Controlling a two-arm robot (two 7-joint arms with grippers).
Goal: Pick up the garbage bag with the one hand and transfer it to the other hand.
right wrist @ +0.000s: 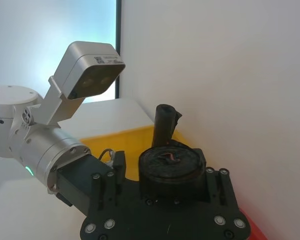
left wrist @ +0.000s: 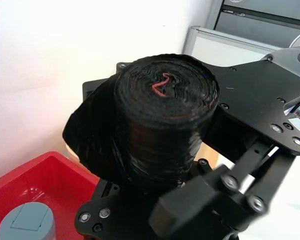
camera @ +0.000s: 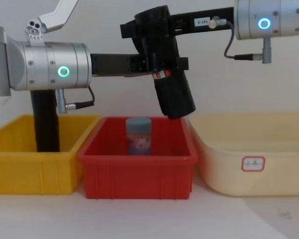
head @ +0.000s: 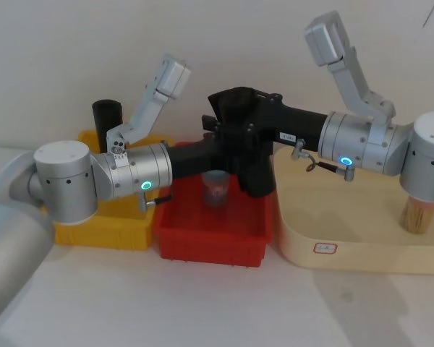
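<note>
white wall [camera: 214,69] behind | garbage bag roll [camera: 175,97] hung tilted upper centre, over red bin [camera: 139,167] | left gripper [camera: 157,67] pinched its labelled middle | right gripper [camera: 152,25] at top end, closure unclear | likely light, firm, slick: grasp mid-length

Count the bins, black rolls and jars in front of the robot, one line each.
Bins: 3, yellow bin, red bin, cream bin.
Black rolls: 2, garbage bag between left gripper and right gripper, slim roll in yellow bin.
Jars: 1, jar in red bin.
Total: 6.
</note>
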